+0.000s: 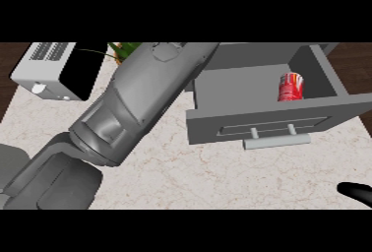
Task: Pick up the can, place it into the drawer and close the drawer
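A red can [290, 86] lies inside the open grey drawer [218, 86], near its right wall. The drawer front [210, 129] with its bar handle [276, 141] faces me, pulled out over the counter. My left forearm [138, 103] rises from the lower left up to the picture's top, just left of the drawer; its hand is out of view beyond the top. Only a black tip of my right hand [356, 192] shows at the lower right edge, well below the drawer and apart from it.
A white and black toaster [49, 70] stands at the back left of the marble counter [218, 177]. Green plant leaves [123, 49] show behind the forearm.
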`<state>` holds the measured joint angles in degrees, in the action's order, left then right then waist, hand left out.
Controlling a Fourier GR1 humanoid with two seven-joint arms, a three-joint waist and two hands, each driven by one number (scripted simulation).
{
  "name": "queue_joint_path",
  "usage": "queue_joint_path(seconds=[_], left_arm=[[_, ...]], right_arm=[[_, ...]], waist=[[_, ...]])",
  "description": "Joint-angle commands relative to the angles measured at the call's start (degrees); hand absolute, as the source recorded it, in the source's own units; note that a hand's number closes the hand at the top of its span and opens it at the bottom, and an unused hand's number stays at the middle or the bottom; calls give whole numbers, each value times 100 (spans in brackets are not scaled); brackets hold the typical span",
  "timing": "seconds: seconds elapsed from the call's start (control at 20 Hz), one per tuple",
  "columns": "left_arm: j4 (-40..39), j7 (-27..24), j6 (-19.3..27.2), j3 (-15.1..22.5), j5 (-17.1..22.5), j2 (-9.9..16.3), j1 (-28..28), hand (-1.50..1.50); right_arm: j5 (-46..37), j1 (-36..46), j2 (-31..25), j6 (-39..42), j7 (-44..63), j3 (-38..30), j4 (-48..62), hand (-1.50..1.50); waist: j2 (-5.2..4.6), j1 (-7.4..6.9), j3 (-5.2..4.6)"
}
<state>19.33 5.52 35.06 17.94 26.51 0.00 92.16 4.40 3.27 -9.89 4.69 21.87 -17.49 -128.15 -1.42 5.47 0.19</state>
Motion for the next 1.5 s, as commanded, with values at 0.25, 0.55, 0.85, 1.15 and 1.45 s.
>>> queue_joint_path(seconds=[0.25,0.55,0.85,1.15,1.45], left_arm=[[-156,-290,220,-71,454,0,124,-150],[-103,-543,144,-108,739,0,-35,-150],[-157,-723,223,-147,879,0,64,-150],[-472,-487,260,-139,697,5,464,-150],[-420,-587,57,-87,672,2,260,-150]], right_arm=[[-730,457,-400,232,-488,390,125,-150],[-1736,654,-792,357,-898,760,522,-150],[-3185,1150,-986,92,-1177,1477,1289,-150],[-4167,1550,-908,-285,-1582,2064,2523,-150],[-5197,2279,-651,-813,-1796,2602,4076,-150]], waist=[[-72,43,-2],[-45,-88,-5],[-46,-241,-7],[11,-438,-7],[21,-513,-8]])
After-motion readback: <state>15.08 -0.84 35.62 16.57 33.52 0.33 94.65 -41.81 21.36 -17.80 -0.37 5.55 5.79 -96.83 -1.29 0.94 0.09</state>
